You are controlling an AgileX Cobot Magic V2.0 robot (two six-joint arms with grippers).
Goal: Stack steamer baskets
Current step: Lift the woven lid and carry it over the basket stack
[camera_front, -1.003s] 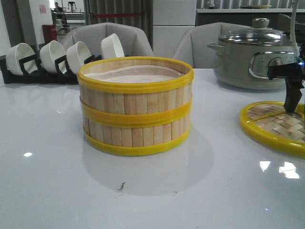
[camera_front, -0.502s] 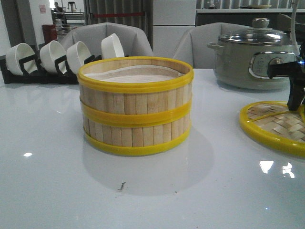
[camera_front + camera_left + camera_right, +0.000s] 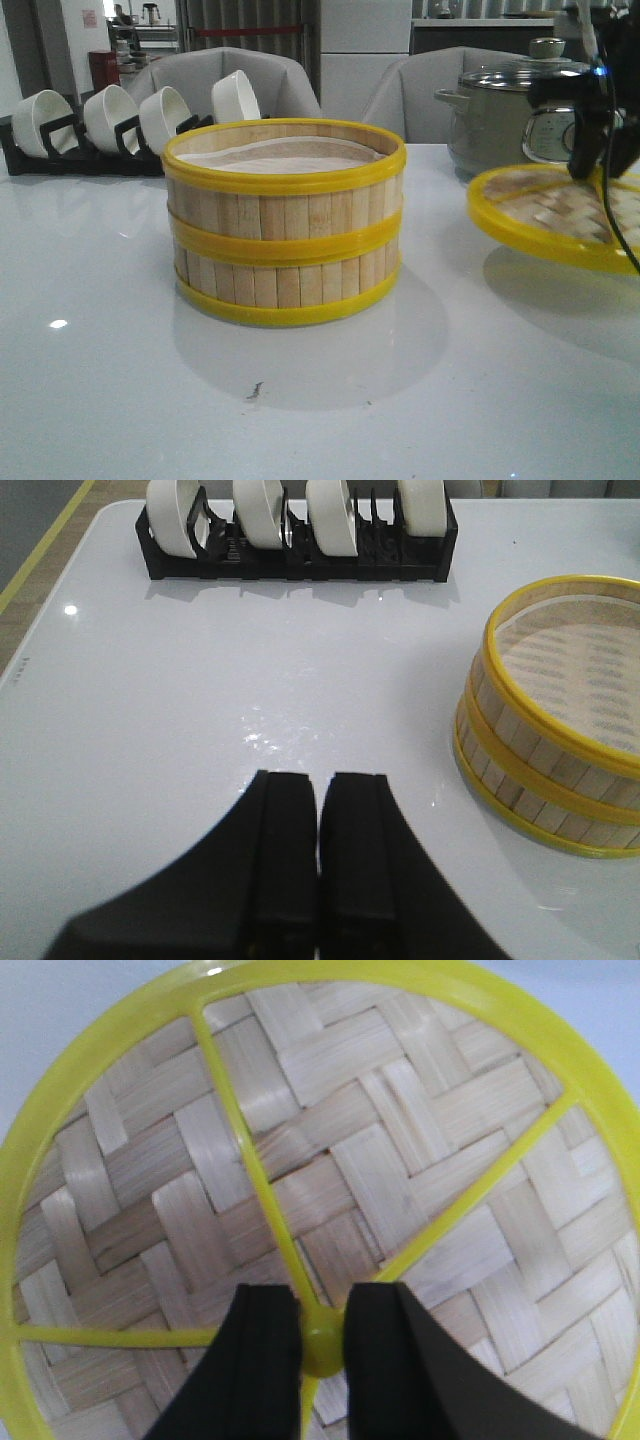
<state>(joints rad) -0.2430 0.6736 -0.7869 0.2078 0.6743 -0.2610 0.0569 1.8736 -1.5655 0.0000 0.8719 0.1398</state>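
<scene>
Standing mid-desk, the steamer baskets (image 3: 285, 222) sit one atop the other: pale vertical slats, three yellow bands, a pale liner inside. Beneath them the glossy white desk (image 3: 120, 380) mirrors ceiling lights. At right, the right tool (image 3: 322, 1335) pinches the yellow knob of the woven lid (image 3: 555, 215), holding it tilted clear of the desk. The left tool (image 3: 320, 855) hovers empty, pads pressed together. Farther back stand a black rack of white bowls (image 3: 110, 120), a grey pot (image 3: 510, 125) and grey chairs (image 3: 225, 80). No legible writing.
</scene>
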